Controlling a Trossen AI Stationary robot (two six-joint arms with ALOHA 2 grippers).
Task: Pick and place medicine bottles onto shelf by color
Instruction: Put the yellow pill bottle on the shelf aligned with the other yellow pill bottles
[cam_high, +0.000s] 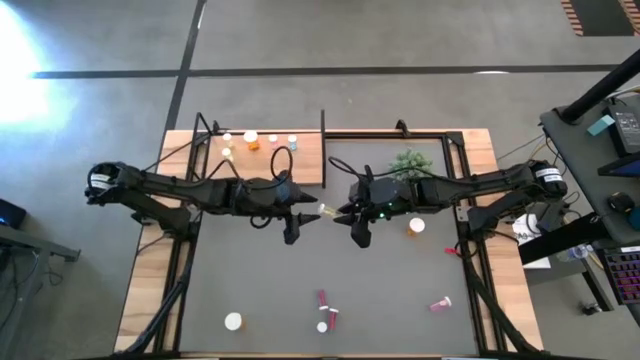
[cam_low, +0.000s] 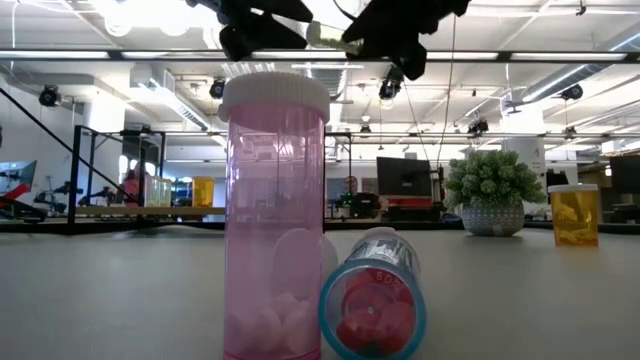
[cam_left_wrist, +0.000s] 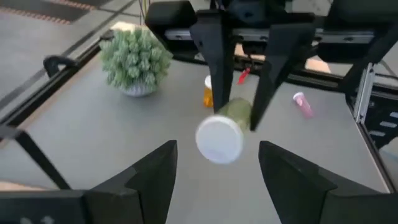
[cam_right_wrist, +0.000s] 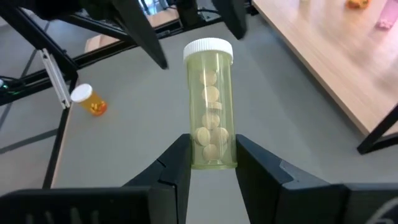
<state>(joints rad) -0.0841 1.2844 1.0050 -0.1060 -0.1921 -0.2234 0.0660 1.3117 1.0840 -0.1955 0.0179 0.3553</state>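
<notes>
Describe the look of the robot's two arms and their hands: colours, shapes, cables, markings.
Both arms are black, slim and jointed, with black cables looping along them. Each has a white band near its base end. The left hand and right hand each end in two flat, tapering dark fingers. Small green lights glow on the right arm's wrist block.

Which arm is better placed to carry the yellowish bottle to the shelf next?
Probably left: its open end effector faces the yellowish bottle, which the right end effector holds, and the shelf lies on its side.
</notes>
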